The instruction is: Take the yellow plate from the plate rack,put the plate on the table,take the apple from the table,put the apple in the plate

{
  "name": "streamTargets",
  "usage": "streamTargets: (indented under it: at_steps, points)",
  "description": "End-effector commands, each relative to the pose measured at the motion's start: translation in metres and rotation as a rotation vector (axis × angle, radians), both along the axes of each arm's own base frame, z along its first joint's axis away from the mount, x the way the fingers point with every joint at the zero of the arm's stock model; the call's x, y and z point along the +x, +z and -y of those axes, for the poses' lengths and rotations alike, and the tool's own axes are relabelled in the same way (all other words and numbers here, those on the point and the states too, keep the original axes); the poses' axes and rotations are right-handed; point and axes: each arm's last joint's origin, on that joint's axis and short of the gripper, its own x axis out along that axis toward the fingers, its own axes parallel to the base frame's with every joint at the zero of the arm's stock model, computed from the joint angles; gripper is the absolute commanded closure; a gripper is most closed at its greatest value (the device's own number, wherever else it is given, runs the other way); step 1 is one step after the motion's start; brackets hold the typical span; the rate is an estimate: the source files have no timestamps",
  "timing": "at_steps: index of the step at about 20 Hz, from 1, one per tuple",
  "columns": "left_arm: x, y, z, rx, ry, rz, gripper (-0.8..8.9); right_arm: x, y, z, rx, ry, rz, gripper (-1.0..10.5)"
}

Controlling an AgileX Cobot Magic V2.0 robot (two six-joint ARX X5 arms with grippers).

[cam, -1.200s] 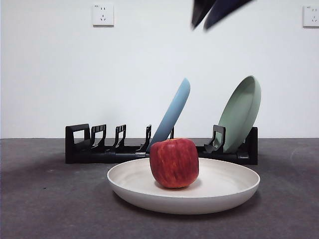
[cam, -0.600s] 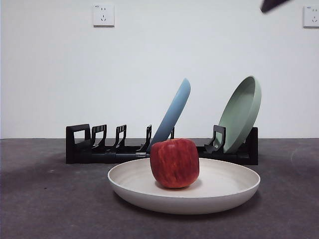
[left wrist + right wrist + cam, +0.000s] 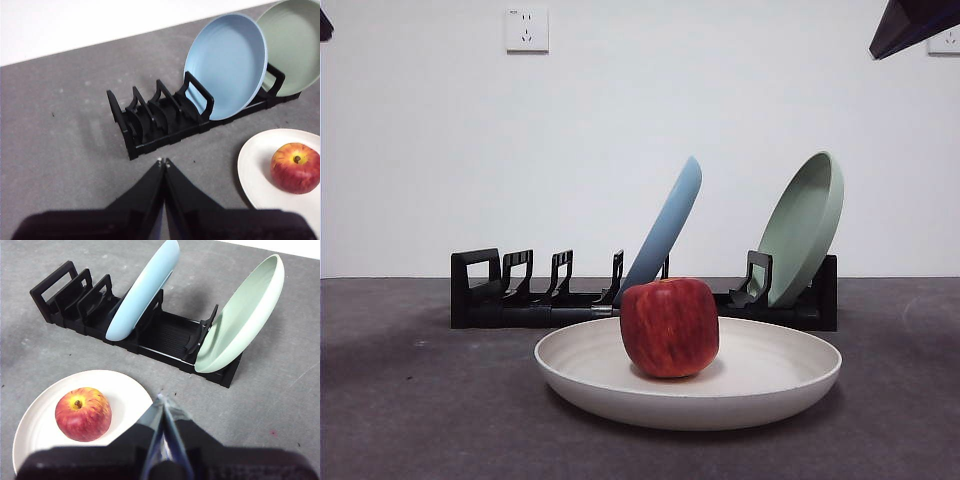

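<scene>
The red apple [image 3: 669, 327] rests in the middle of the cream yellow plate [image 3: 770, 385], which lies flat on the dark grey table [image 3: 420, 420] in front of the black plate rack [image 3: 510, 300]. In the wrist views the apple [image 3: 295, 168] [image 3: 83, 414] sits in the plate [image 3: 252, 172] [image 3: 35, 430] beside the rack [image 3: 150, 125] [image 3: 65, 300]. My left gripper [image 3: 163, 161] is shut and empty, high above the table near the rack's empty end. My right gripper [image 3: 161, 399] is shut and empty, raised above the plate's edge. A black tip [image 3: 910, 22] shows at the top right corner of the front view.
A light blue plate [image 3: 665, 230] [image 3: 225, 65] [image 3: 145, 287] and a pale green plate [image 3: 805, 225] [image 3: 295, 45] [image 3: 240, 320] lean in the rack. Several rack slots on the left stand empty. A white wall with two sockets is behind.
The dark gripper at the top of the front view has withdrawn from top centre toward the top right corner. Apple and plate have not moved.
</scene>
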Motion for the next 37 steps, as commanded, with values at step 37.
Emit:
streamTargets:
  at_steps: [37]
  points:
    - [-0.033,-0.157,-0.047,-0.071,0.328,0.206,8.16,0.000,-0.002,0.000,0.011,-0.009,-0.002,9.5]
